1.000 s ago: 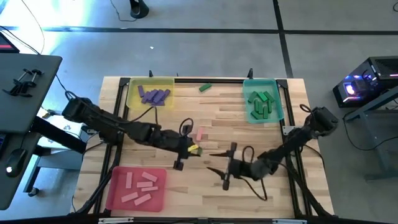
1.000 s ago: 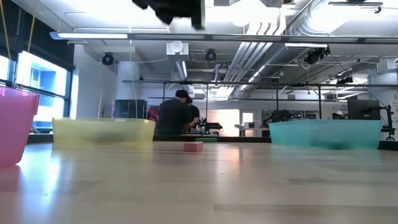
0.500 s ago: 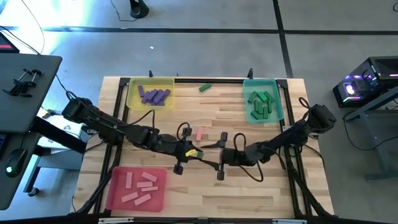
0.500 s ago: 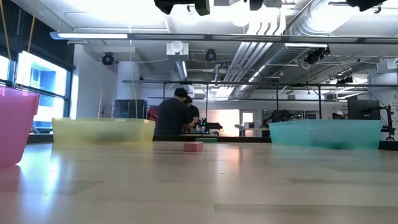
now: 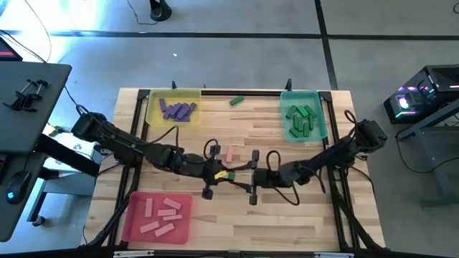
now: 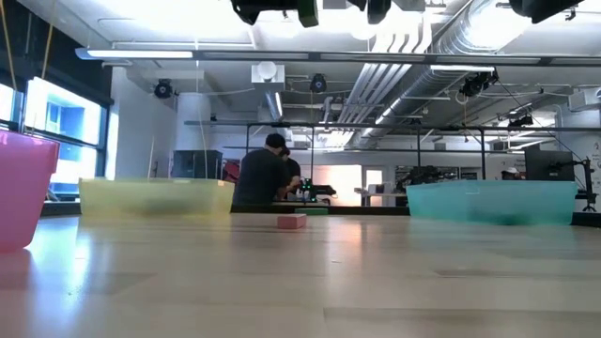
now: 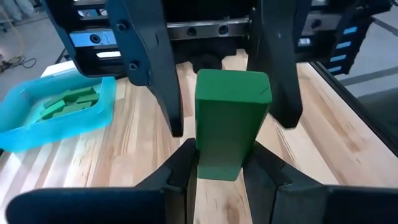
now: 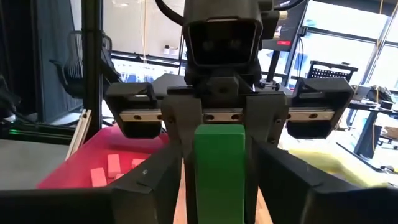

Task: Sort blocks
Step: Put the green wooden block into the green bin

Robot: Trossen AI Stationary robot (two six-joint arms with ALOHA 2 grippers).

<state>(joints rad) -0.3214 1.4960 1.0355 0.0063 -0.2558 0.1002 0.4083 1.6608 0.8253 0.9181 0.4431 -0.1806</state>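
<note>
Most of the sorting looks done. The purple blocks (image 5: 177, 110) lie in the yellow tray (image 5: 153, 100), the green blocks (image 5: 301, 119) lie in the teal tray (image 5: 285, 97), and the pink blocks (image 5: 161, 216) lie in the red tray (image 5: 133, 199). Three blocks are not home yet. One green block (image 7: 229, 124) is up in the air over the middle of the table, pinched tight in the left gripper (image 7: 222, 163). The right gripper (image 8: 217, 165) faces it, nose to nose, with its fingers apart on both sides of the block's far end, so this looks like a pass from one arm to the other. I think the right arm takes it to the teal tray next. One pink block (image 5: 231, 154) lies alone on the table near the grippers. One more green block (image 5: 237, 101) lies at the far edge of the table, between the yellow and teal trays.
</note>
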